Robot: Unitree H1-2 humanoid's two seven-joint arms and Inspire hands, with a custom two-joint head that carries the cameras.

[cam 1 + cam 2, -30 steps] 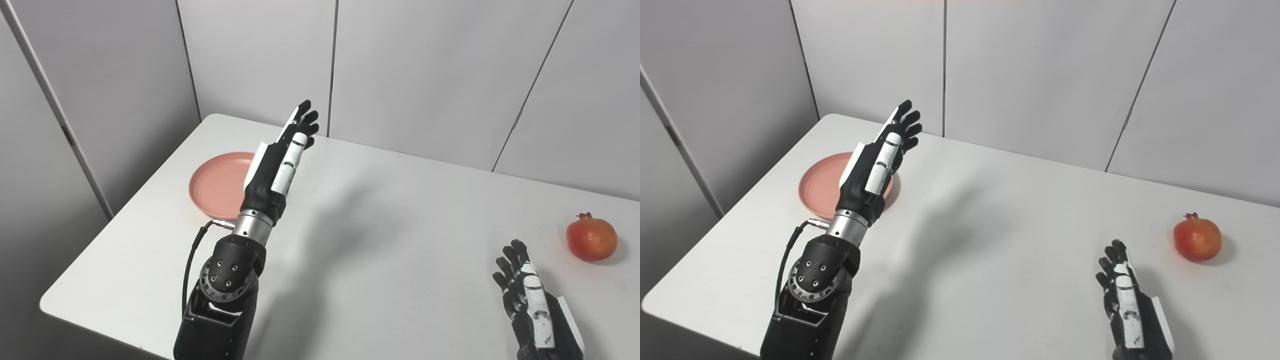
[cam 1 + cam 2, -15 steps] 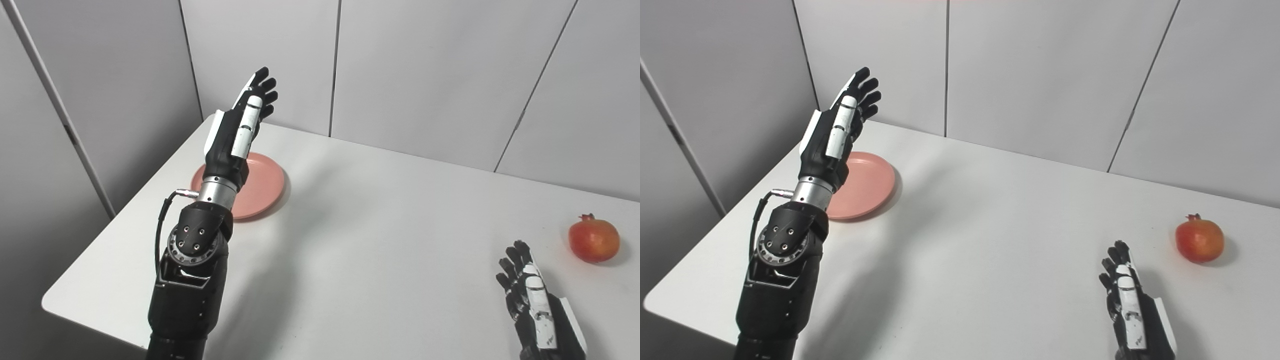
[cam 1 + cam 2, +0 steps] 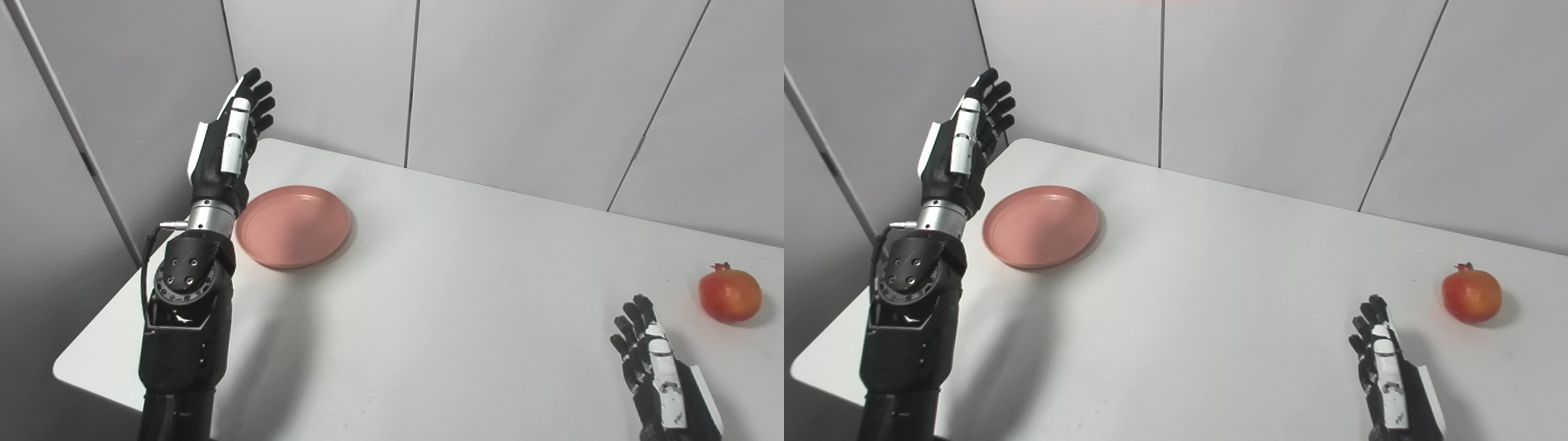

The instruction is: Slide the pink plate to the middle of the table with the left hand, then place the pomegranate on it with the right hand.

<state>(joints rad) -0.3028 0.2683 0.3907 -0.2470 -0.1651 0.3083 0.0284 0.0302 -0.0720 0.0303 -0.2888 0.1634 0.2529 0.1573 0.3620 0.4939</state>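
- Round, shallow pink plastic plate (image 3: 293,225) lying flat near the far left corner of the plain white tabletop (image 3: 441,294), well short of the middle.
- Black-and-white robotic left hand (image 3: 228,144) raised upright above the tabletop's left edge, fingers straight and slightly apart, holding nothing, not touching the plate.
- Key relation for the coming move: plate just to the right of and below the left hand, toward the tabletop's centre; hand on the plate's outer side, so probably placed to come down and push rightward.
- Left hand far nearer the plate than the right.
- Round red-orange pomegranate (image 3: 730,295) with a small crown, resting near the right edge, well apart from the plate.
- Black-and-white robotic right hand (image 3: 663,373) low at the near right, fingers extended and apart, empty, pointing forward and slightly left, past the pomegranate, which sits near it, ahead and to its right.
- Judged stage: slide not yet begun.
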